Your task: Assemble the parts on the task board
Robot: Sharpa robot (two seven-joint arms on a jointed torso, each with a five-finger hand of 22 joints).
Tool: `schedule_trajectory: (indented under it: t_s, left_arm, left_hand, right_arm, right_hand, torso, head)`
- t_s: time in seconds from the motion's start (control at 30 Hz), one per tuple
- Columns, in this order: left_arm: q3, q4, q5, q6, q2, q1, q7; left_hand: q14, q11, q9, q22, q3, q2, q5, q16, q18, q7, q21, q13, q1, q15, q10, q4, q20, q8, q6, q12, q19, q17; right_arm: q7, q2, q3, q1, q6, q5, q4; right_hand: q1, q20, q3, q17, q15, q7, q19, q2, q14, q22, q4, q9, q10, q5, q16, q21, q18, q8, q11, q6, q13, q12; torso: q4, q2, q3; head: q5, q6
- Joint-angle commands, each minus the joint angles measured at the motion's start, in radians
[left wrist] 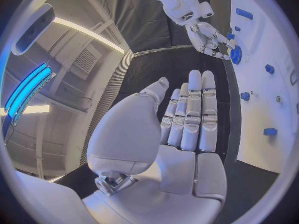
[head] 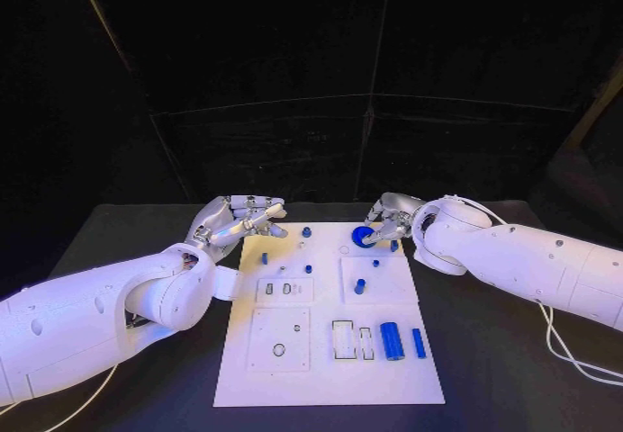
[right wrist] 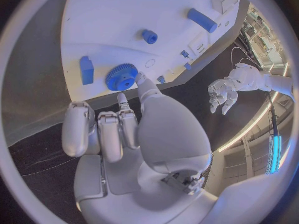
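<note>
The flat white plastic task board [head: 331, 360] lies mid-bench [head: 117, 229]. The right hand [head: 385, 222] pinches a round blue toothed gear [head: 362, 236] at the board's far right corner. The left hand [head: 240, 223] hovers beside the far left corner, fingers straight, holding nothing. 2 blue cylinders [head: 391, 341] lie near the front; smaller blue pegs are hard to make out.

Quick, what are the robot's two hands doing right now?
Left hand: open, fingers straight, holding nothing.
Right hand: touching the blue gear; whether it grips it cannot be told.
</note>
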Motion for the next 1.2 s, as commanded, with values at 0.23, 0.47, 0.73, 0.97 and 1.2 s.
schedule_trajectory:
  t_s: [0.23,0.47,0.73,0.97,1.2]
  left_arm:
    - [0.001,-0.002,0.002,0.014,0.003,0.001,0.004]
    - [0.001,-0.003,0.002,0.014,0.004,0.001,0.004]
    - [0.001,-0.003,0.002,0.015,0.004,0.001,0.003]
    - [0.001,-0.002,0.002,0.020,0.004,0.001,0.001]
    - [0.001,-0.002,0.002,0.023,0.005,0.001,0.000]
  left_hand:
    - [-0.004,0.004,-0.001,0.000,0.004,-0.002,-0.005,-0.004,0.012,0.005,0.002,-0.001,0.004,0.006,0.000,0.000,0.000,-0.004,0.001,-0.005,0.000,0.001]
    - [-0.004,0.004,-0.001,0.000,0.004,-0.002,-0.005,-0.004,0.012,0.005,0.002,-0.001,0.004,0.006,0.000,0.000,0.000,-0.004,0.001,-0.005,0.000,0.001]
    - [-0.004,0.004,-0.001,0.000,0.004,-0.002,-0.005,-0.004,0.012,0.005,0.002,-0.001,0.004,0.006,0.000,0.000,0.000,-0.004,0.001,-0.005,0.000,0.001]
    - [-0.004,0.004,-0.001,0.000,0.006,-0.001,-0.005,-0.004,0.012,0.005,0.002,-0.001,0.005,0.006,0.000,-0.002,0.000,-0.004,0.001,-0.006,0.000,0.003]
    - [-0.004,0.004,-0.001,0.000,0.006,-0.001,-0.005,-0.004,0.012,0.005,0.002,-0.001,0.005,0.006,0.000,-0.002,0.000,-0.004,0.001,-0.006,0.000,0.003]
  right_arm:
    - [-0.012,0.018,0.001,0.001,0.021,-0.026,-0.020]
    - [-0.011,0.025,0.001,0.001,0.031,-0.028,-0.030]
    - [-0.016,0.031,0.000,0.001,0.055,-0.044,-0.039]
    - [-0.022,0.032,0.000,0.001,0.065,-0.055,-0.041]
    - [-0.025,0.038,0.000,0.000,0.067,-0.059,-0.042]
  right_hand:
    - [0.017,0.002,0.005,0.194,0.005,0.000,0.008,0.009,0.090,0.005,-0.006,0.001,0.033,0.004,0.003,0.007,-0.019,0.010,0.000,-0.005,0.153,0.008]
    - [0.018,0.002,0.007,0.194,0.005,0.000,0.009,0.013,0.090,0.007,-0.007,0.001,0.035,0.004,0.004,0.008,-0.020,0.013,0.000,-0.003,0.157,0.011]
    - [0.032,0.001,0.016,0.195,0.003,-0.002,0.009,0.029,0.090,0.011,-0.017,0.003,0.035,-0.008,0.004,0.010,-0.020,0.025,-0.002,0.010,0.159,0.012]
    - [0.051,0.001,0.034,0.195,0.003,-0.002,0.009,0.043,0.090,0.014,-0.035,0.001,0.036,-0.044,0.004,0.013,-0.021,0.031,-0.002,0.014,0.162,0.013]
    - [0.057,0.001,0.050,0.195,0.003,-0.001,0.010,0.055,0.090,0.017,-0.044,0.004,0.037,-0.045,0.004,0.014,-0.021,0.045,-0.002,0.037,0.164,0.014]
  torso:
    - [-0.0002,0.000,0.0000]
    - [-0.0008,0.001,0.0002]
    - [-0.0005,0.000,0.0003]
    - [-0.0019,0.001,0.0006]
    - [-0.0009,0.001,0.0005]
  head:
    - [-0.001,-0.002]
    - [0.001,-0.004]
    - [0.001,-0.007]
    - [0.000,-0.011]
    - [0.001,-0.014]
